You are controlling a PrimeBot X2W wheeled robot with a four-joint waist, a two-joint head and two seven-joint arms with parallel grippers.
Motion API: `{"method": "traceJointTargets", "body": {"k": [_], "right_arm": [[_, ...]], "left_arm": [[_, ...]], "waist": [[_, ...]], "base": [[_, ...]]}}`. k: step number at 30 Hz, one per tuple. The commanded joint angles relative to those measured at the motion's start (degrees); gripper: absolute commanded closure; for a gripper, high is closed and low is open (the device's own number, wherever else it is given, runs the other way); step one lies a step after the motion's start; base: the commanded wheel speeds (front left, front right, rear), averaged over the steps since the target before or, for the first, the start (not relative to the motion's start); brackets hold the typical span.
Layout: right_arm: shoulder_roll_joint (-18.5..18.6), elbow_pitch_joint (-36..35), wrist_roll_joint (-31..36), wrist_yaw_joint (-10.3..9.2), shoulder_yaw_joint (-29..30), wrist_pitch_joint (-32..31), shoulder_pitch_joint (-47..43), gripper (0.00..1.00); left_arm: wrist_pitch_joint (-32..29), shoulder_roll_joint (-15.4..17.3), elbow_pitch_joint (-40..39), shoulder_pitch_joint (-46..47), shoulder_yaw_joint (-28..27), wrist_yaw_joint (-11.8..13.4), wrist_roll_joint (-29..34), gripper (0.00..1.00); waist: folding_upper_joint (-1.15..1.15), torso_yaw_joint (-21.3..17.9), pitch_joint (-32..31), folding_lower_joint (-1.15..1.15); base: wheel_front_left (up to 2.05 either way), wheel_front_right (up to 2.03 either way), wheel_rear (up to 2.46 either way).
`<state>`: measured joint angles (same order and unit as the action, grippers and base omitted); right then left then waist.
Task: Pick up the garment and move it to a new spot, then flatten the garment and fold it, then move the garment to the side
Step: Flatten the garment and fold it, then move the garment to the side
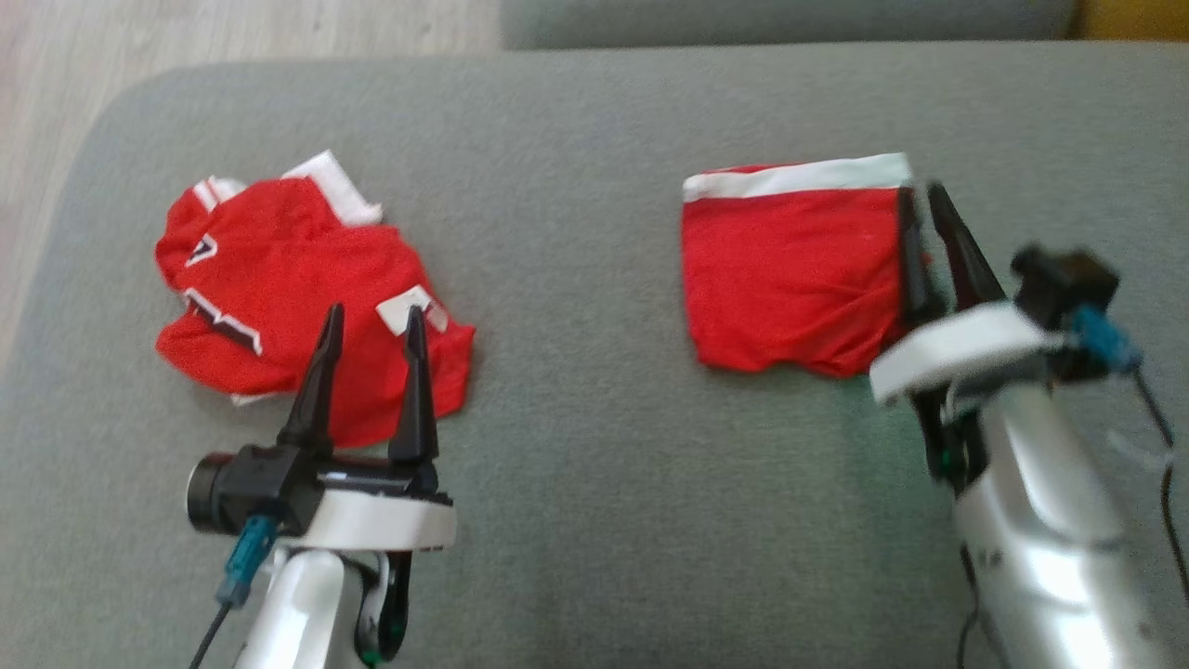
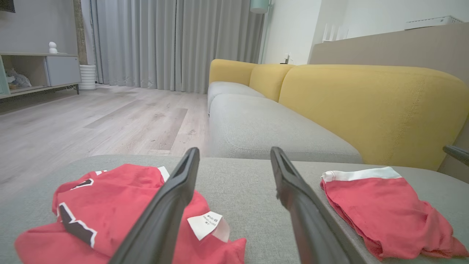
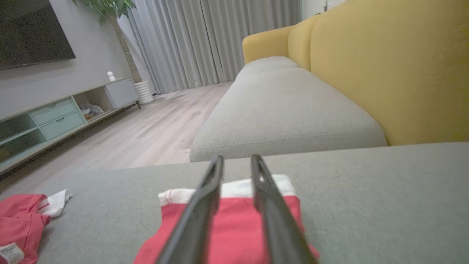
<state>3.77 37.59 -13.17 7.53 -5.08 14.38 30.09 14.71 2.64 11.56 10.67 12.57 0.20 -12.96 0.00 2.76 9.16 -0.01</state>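
I count two red garments on the grey sofa cushion (image 1: pixel 594 483). The folded shorts (image 1: pixel 790 269) lie to the right and look finished. The crumpled jersey (image 1: pixel 279 279) on the left is not yet flattened. Of two end effectors, the right end effector (image 1: pixel 920 190) is narrowly parted at the shorts' edge, pinching nothing, and the left end effector (image 1: pixel 374 316) gapes wide over the jersey.

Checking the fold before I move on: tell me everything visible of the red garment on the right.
The red garment lies folded into a rough rectangle, flat on the grey cushion. It looks like thin, soft fabric; a white band runs along its far edge, and the near edge is uneven and layered. The right gripper, fingers slightly parted, sits at its right edge; contact can't be confirmed.
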Motion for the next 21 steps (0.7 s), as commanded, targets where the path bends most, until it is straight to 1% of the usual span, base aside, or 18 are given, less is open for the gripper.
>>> {"method": "traceJointTargets", "body": {"k": [1,6,10,14,21], "right_arm": [[-0.9,-4.2,0.8,-0.04,-1.2,0.6,-1.7,0.0],[-0.9,-10.5,0.0,-0.04,-0.5,0.6,-9.6,0.0],[-0.9,-13.0,-0.8,-0.04,-0.9,0.6,-14.2,0.0],[-0.9,-13.9,-0.9,-0.04,-1.2,0.6,-15.7,0.0],[-0.9,-14.0,-0.9,-0.04,-0.8,0.6,-15.2,0.0]], "left_arm": [[0.3,0.2,-1.7,0.0,-2.7,0.5,0.7,0.0],[0.3,0.2,-1.7,-1.7,-3.5,0.5,0.7,0.0],[0.3,0.2,-1.9,-2.8,-3.5,0.6,0.7,0.0],[0.3,0.2,-1.4,-3.2,-3.5,0.4,1.0,0.0],[0.3,0.2,-1.3,-2.8,-3.2,0.2,1.0,0.0]], "waist": [[0.0,-2.0,-2.1,0.01],[0.0,-3.2,-3.5,0.01],[0.0,-3.5,-4.0,0.01],[0.0,-3.6,-4.2,0.01],[0.0,-2.8,-3.7,0.01]], "base": [[0.0,0.0,0.0],[0.0,0.0,0.0],[0.0,0.0,0.0],[0.0,0.0,0.0],[0.0,0.0,0.0]]}}
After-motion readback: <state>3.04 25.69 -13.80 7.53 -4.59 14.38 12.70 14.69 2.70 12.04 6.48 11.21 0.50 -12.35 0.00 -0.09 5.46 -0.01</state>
